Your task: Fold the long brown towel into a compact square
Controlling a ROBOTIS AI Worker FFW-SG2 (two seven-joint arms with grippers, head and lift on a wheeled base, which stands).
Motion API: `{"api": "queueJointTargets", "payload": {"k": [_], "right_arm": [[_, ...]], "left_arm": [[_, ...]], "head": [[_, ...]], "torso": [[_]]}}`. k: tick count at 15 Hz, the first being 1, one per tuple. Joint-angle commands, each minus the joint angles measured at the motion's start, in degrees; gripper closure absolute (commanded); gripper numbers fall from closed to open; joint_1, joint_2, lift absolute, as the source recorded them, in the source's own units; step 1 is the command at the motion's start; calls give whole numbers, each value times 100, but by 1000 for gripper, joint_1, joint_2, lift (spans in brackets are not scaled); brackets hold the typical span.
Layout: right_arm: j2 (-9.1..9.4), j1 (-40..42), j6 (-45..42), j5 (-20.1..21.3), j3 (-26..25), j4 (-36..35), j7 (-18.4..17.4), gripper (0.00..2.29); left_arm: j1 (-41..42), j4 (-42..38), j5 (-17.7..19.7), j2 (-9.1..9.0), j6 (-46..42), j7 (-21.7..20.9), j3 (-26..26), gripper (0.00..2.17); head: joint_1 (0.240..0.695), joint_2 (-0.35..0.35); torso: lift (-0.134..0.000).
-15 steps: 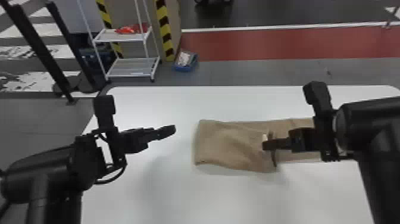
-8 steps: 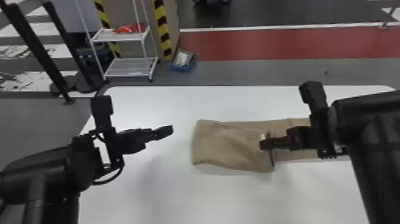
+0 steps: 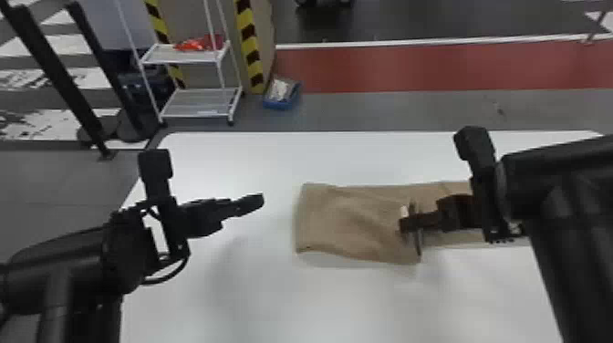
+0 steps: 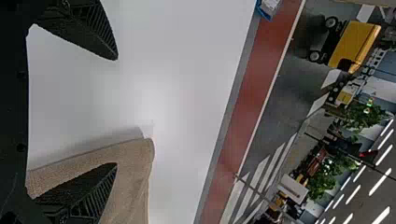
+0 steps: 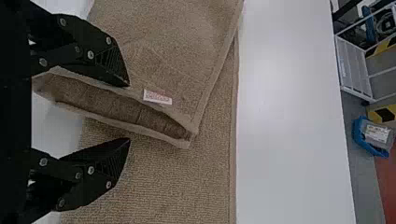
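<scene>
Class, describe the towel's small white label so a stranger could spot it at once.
On the white table lies the brown towel. At the edge of its folded-over layers, near the right end effector, is a small label, white against the brown.

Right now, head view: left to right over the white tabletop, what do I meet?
Black two-fingered left gripper → left edge of the brown cloth towel → fingertips of the black two-fingered right gripper, over the towel.
</scene>
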Motion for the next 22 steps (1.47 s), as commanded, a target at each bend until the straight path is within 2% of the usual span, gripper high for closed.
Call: {"api": "queueJointTargets", "payload": {"k": [1,2,3,6,7,10,13,14,17,19,22], "right_arm": [[23,0,-9,-26,17,-1,7,768],[23,0,-9,-35,8,-1,7,785],[23,0,-44,-44,8,-1,-2,1001],[23,0,-62,-61,-1,-1,-2,1045],[23,-9,-132,-61,-1,-1,-11,1183],[23,0,-519,-202,-115,-98,33,1183],[23,-53,-343,-492,-607,-678,103,1183],[23,-53,-343,-553,-748,-687,112,1183],[23,-18,-519,-465,-748,-230,112,1183],[23,-150,-659,-553,-836,-28,130,1183],[23,-281,-378,-615,-1144,-502,218,1183]], "left_arm": [[-7,24,1,-8,-26,0,-4,76],[-7,24,1,1,-44,0,-4,76],[-7,24,1,1,-26,0,-4,76],[-16,24,1,1,-26,0,-4,76],[-16,24,1,1,-44,0,5,76],[-25,24,1,1,-44,0,23,76],[-16,15,10,1,-44,-9,75,76],[-7,15,10,1,-44,-9,93,76],[-7,15,19,1,-44,-9,49,76],[-7,7,19,1,-26,-9,23,76],[2,7,1,1,-26,-9,75,76]], "head": [[695,117],[695,117],[695,119],[695,120],[695,120],[695,121],[695,125],[695,123],[695,110],[695,103],[695,98]], "torso": [[-120],[-120],[-120],[-120],[-120],[-120],[-120],[-120],[-120],[-120],[-120]]}}
